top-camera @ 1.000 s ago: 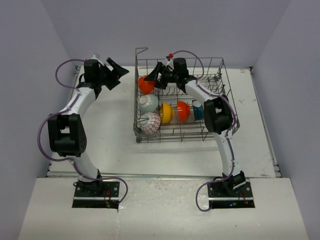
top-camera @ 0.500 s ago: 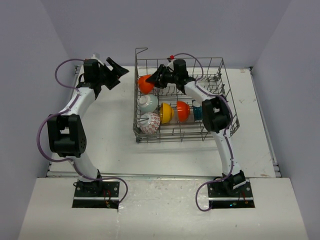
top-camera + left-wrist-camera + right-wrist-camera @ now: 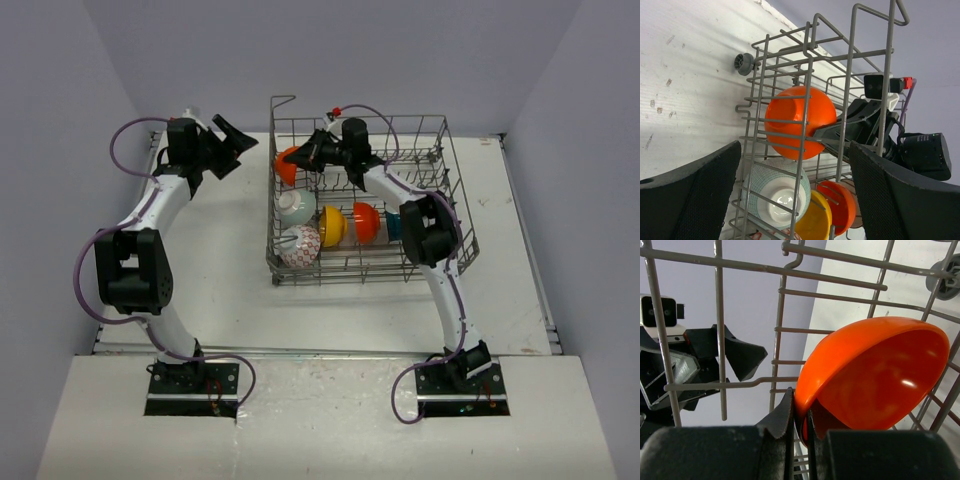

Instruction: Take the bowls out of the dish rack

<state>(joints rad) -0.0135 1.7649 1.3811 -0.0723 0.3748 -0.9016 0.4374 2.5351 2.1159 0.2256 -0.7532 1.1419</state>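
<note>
Barely started tbh. Right gripper (image 3: 800, 416) is clamped tight on the orange bowl (image 3: 875, 375) rim, inside the dish rack (image 3: 340, 271). Yellow bowl (image 3: 332, 226) and four more wait there. Left gripper (image 3: 235, 140) hangs wide open, empty, beside it.

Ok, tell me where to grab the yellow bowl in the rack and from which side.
Probably its upper rim, coming down from above: the yellow bowl stands on edge in the dish rack, with an orange bowl close beside it and wire walls around, so only the top is open.
</note>
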